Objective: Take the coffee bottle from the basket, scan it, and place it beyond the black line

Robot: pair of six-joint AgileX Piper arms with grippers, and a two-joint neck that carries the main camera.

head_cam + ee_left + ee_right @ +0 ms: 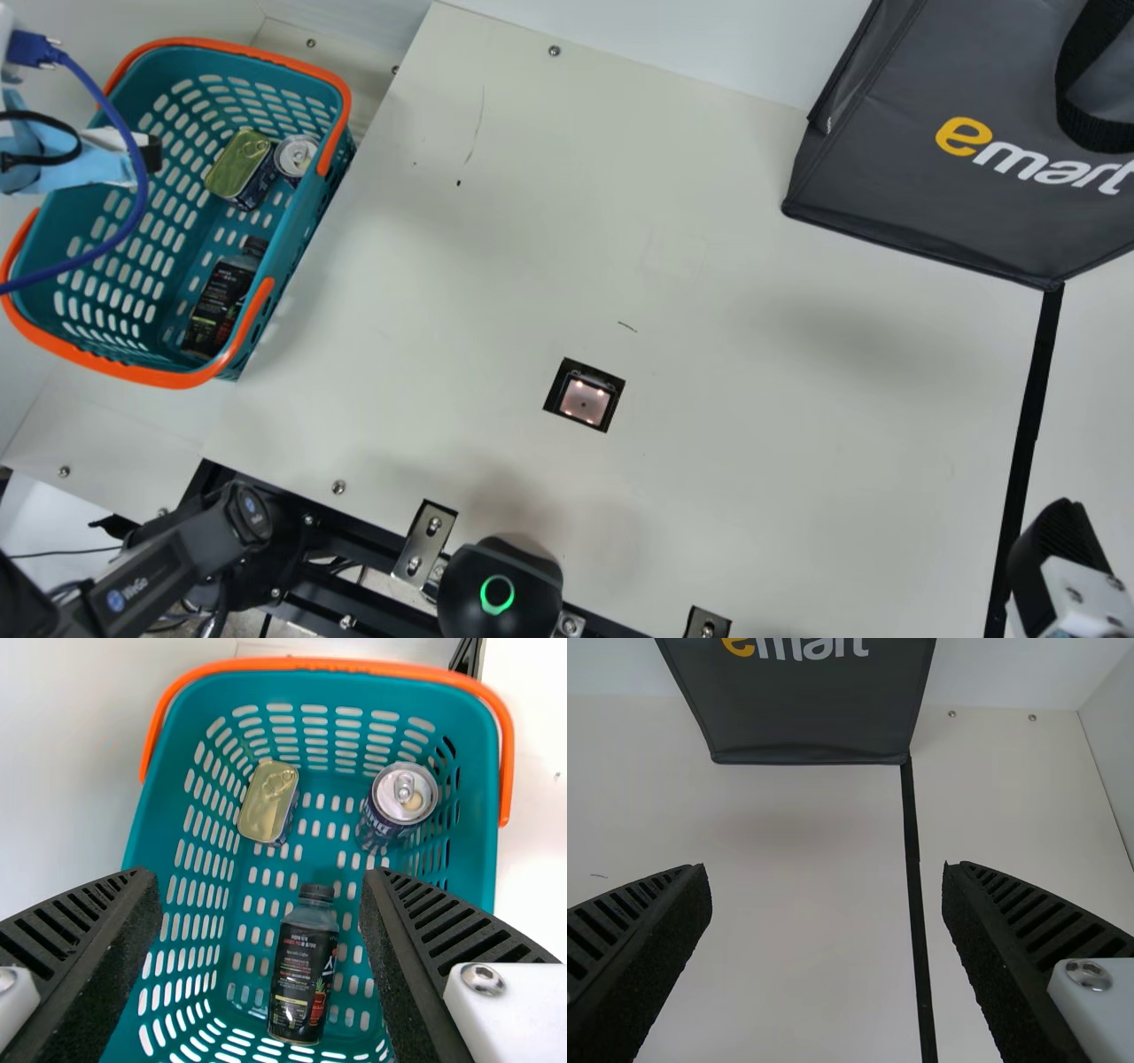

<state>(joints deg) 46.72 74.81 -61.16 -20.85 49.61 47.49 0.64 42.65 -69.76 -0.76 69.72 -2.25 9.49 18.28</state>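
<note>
Well, main view: the coffee bottle (220, 303) lies toward five o'clock in the basket (177, 377), left tool (153, 153) at the view's ten, right tool (1054, 549) at its four. Left wrist view: fingers (84, 935) apart. Right wrist view: fingers (642, 935) apart too.

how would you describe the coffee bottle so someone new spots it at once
At the main view's left, find the teal-and-orange basket. Inside lies the coffee bottle, black-labelled and dark-capped. Its long shape sets it apart from its neighbours, a flat tin and a drink can.
</note>
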